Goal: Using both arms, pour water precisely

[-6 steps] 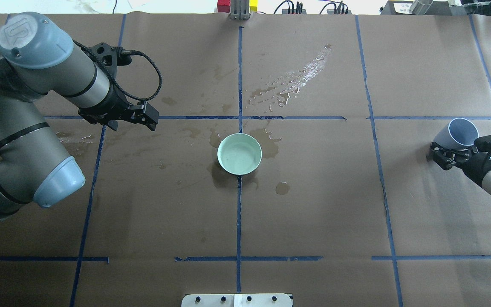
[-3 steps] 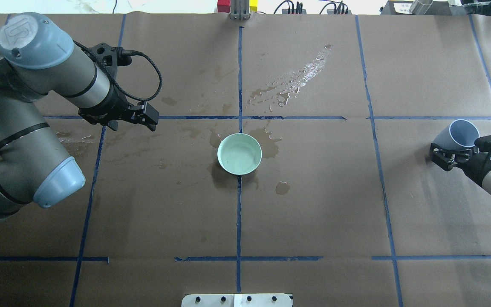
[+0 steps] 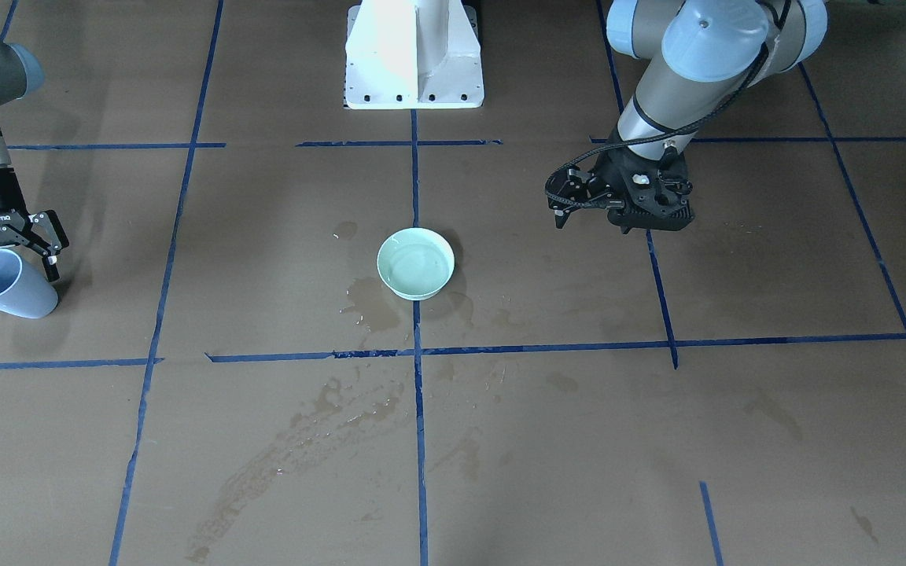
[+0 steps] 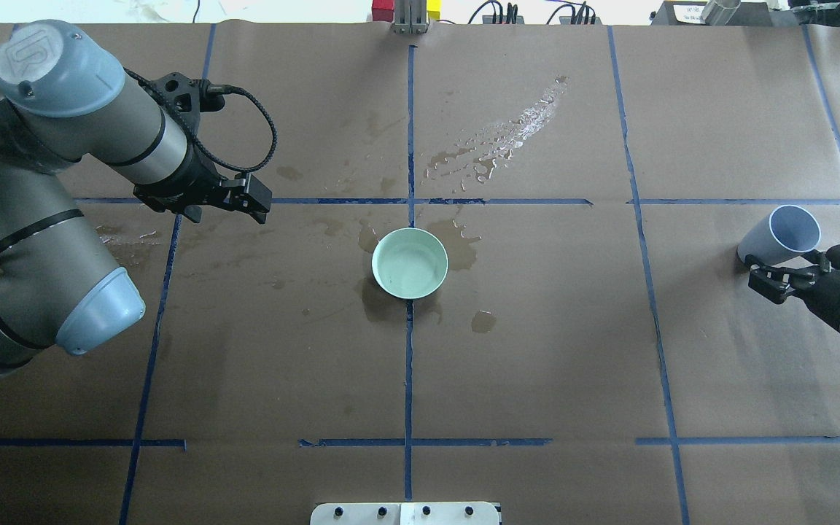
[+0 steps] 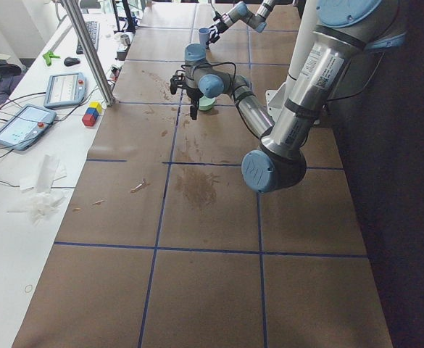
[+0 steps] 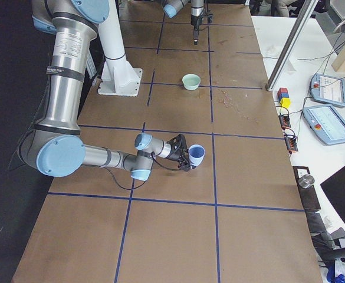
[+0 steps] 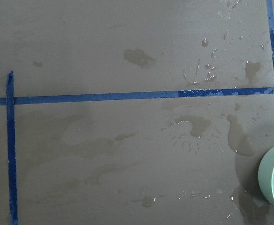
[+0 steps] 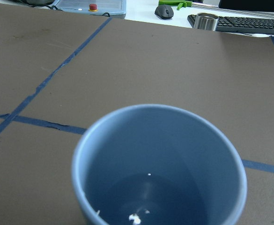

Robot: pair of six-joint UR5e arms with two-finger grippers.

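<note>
Brown table (image 4: 537, 350), green bowl (image 4: 410, 263), wet patches (image 4: 496, 142)

Brown paper (image 4: 537, 364) covers the table, divided into squares by blue tape (image 4: 408, 379). On the white bench beside it lie coloured blocks (image 5: 90, 114) and a tablet (image 5: 22, 125). A keyboard (image 8: 235, 23), a mouse (image 8: 164, 11) and a metal cup (image 8: 205, 20) sit there too.
</note>
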